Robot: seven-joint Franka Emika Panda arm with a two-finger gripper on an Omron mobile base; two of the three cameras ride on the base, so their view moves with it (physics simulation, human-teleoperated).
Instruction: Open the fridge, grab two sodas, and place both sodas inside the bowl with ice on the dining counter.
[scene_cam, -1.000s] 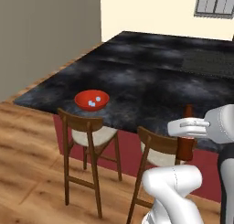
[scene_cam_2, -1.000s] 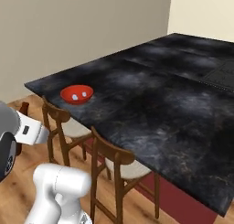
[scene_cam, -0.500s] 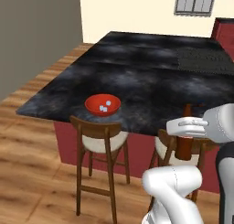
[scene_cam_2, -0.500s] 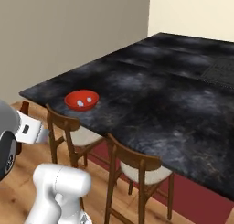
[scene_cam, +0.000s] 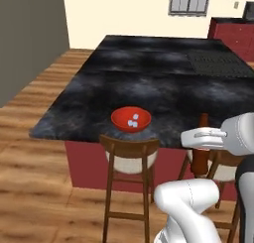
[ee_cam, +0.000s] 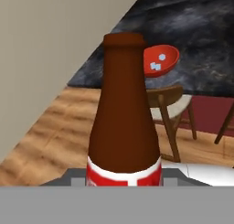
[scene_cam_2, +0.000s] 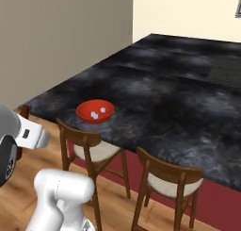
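A: Where's the soda bottle (ee_cam: 124, 122)?

B: In the end effector (scene_cam: 199, 138), upright, off the near edge of the dining surface (scene_cam: 149, 83), above a stool (scene_cam: 130, 160). Hand view: brown neck and red label dead centre. Left base view: white fingers wrap its upper body, the lower part hangs below.

A: End effector state?

B: Pinching the bottle, jaws part-way in. Fingertips hidden behind the label, so exact contact can't be read.

A: The bowl (scene_cam: 131, 119)?

B: Red, shallow, on the surface near its front edge, behind the stool's backrest. A few white ice cubes (scene_cam: 133, 121) inside. I can't make out a can in it.

A: Handling?

B: Judgement: rigid, smooth-sided, likely slippery; tall and narrow, so top-heavy once set down. A hold on the wide body at the label looks sounder than the tapering neck. The bowl is low-walled and curved; stood upright the bottle could tip or skid on ice. Laying it in looks safer.

A: Stage?

B: 1 soda in carry, not yet over the bowl.
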